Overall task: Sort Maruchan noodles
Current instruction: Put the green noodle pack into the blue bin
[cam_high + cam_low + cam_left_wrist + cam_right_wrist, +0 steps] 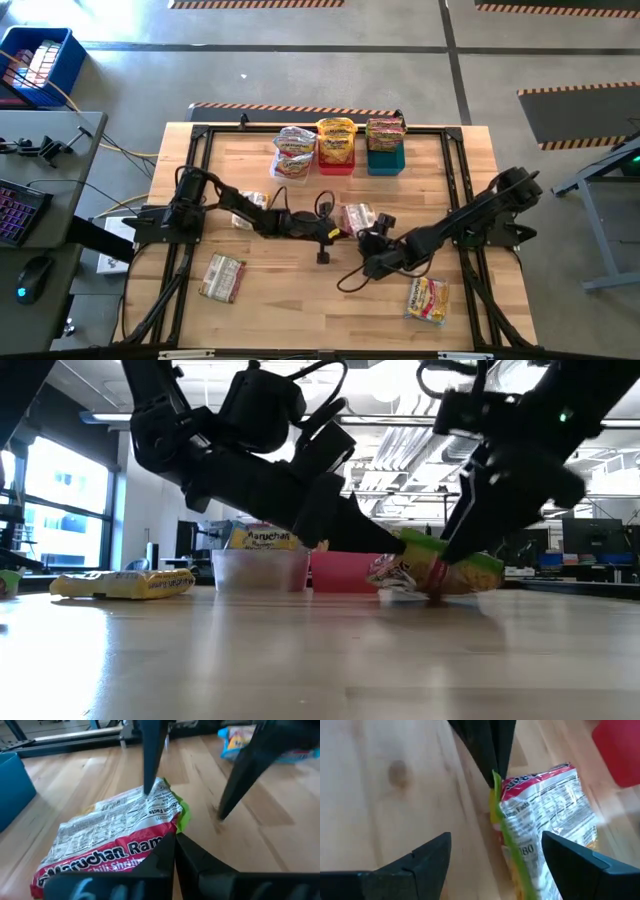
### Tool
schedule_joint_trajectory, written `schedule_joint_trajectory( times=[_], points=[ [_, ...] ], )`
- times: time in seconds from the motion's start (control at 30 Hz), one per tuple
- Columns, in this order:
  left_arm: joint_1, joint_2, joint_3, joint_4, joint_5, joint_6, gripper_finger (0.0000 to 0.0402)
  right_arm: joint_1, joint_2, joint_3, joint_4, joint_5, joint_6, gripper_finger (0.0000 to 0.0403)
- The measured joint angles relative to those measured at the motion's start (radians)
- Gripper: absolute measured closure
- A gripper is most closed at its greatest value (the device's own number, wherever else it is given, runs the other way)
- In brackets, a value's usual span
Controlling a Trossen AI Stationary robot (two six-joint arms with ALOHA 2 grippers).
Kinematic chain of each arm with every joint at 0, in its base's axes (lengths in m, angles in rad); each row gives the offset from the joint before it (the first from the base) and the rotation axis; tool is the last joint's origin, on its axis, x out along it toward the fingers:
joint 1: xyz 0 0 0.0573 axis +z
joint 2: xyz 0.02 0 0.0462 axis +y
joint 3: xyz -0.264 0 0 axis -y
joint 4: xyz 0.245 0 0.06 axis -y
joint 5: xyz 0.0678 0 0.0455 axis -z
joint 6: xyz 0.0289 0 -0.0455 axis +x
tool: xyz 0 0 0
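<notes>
Mid-table, the reddish-pink crinkly plastic ramen packet with the green edge (540, 815) is pinched at its green seam by the left gripper (175, 837), fingers pressed together. The right gripper (495, 855) stands spread astride it. Light, crackly and slippery, it probably holds best by that flat seam.

"Maruchan Ramen", "Chili" on the red-and-green noodle packet (115, 845)

Grey concrete floor (300, 60) crossed by dark lines and hazard-striped tape (255, 4). Blue crate (40, 62) off one corner. Dark desk (45, 150) with keyboard (20, 208) and mouse (33, 277). Tall windows (70, 500), exposed ceiling with strip lights (400, 435).
</notes>
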Motion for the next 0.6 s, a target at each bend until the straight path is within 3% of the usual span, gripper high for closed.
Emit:
schedule_joint_trajectory(
  times=[0.3, 0.43, 0.6],
  points=[
    [0.007, 0.0, 0.001, 0.065, 0.038, -0.032, 0.0401, -0.01, 0.1, 0.062, -0.054, 0.22, -0.009, 0.0112],
    [0.009, 0.0, 0.001, 0.076, 0.037, -0.047, 0.0401, -0.036, 0.136, 0.097, -0.113, 0.208, -0.009, 0.0125],
    [0.022, 0.0, 0.001, 0.081, 0.062, -0.074, 0.0401, -0.069, 0.155, 0.104, -0.125, 0.154, -0.006, 0.0177]
  ],
)
